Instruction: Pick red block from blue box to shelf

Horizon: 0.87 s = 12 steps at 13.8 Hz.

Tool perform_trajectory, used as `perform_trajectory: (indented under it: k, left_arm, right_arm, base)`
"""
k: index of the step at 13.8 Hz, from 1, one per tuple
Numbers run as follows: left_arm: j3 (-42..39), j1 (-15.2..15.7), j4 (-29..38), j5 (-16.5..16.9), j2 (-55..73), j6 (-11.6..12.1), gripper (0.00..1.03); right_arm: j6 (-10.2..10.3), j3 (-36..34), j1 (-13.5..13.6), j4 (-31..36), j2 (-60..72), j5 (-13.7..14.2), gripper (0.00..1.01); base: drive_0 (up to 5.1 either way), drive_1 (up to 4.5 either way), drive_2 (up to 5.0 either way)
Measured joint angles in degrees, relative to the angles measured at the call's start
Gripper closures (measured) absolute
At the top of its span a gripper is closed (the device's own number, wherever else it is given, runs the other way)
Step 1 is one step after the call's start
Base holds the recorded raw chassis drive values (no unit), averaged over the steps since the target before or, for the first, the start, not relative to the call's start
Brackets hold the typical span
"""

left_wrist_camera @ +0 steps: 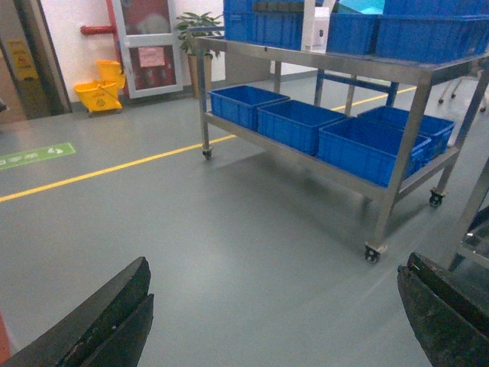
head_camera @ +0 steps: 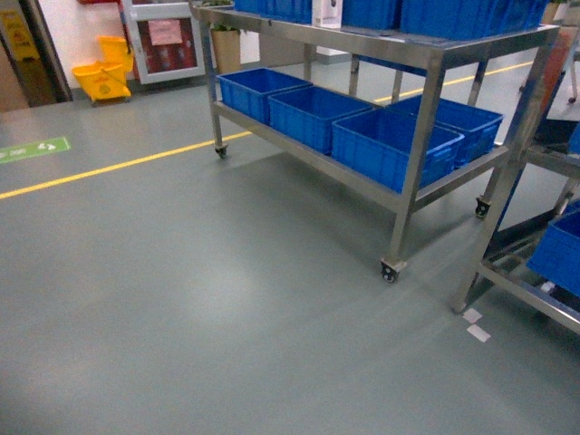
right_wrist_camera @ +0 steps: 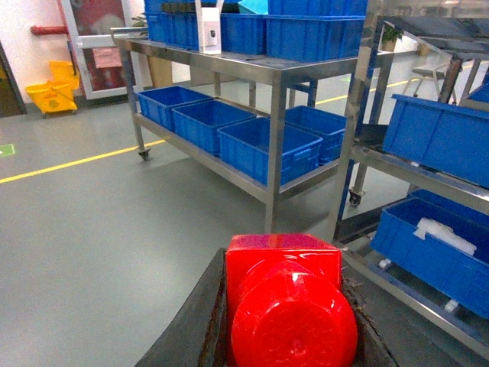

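Note:
The red block [right_wrist_camera: 283,256] fills the bottom of the right wrist view, its round stud facing the camera. My right gripper [right_wrist_camera: 284,321] is shut on it, one dark finger on each side. The shelf [head_camera: 381,43] is a steel rack on casters, seen ahead in the head view, in the left wrist view [left_wrist_camera: 367,67] and in the right wrist view [right_wrist_camera: 252,70]. My left gripper [left_wrist_camera: 275,267] is open and holds nothing, hanging over bare floor. A turquoise sliver [right_wrist_camera: 252,6] shows behind the top crates; I cannot tell whether it is the blue box. Neither gripper shows in the head view.
Dark blue ribbed crates [head_camera: 390,145] fill the shelf's lower tier, and more stand on top beside a white carton [head_camera: 326,11]. A second steel rack [head_camera: 521,281] with blue crates stands at the right. A yellow mop bucket [head_camera: 104,77] and a yellow floor line [head_camera: 118,165] lie left.

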Motion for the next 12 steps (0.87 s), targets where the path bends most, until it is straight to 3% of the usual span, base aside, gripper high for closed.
perform_trajectory:
  k: [12]
  left_arm:
    - [0.0, 0.0, 0.0, 0.0, 0.0, 0.0, 0.05]
  right_arm:
    - [0.0, 0.0, 0.0, 0.0, 0.0, 0.0, 0.73]
  base:
    - [-1.3, -1.31, -1.3]
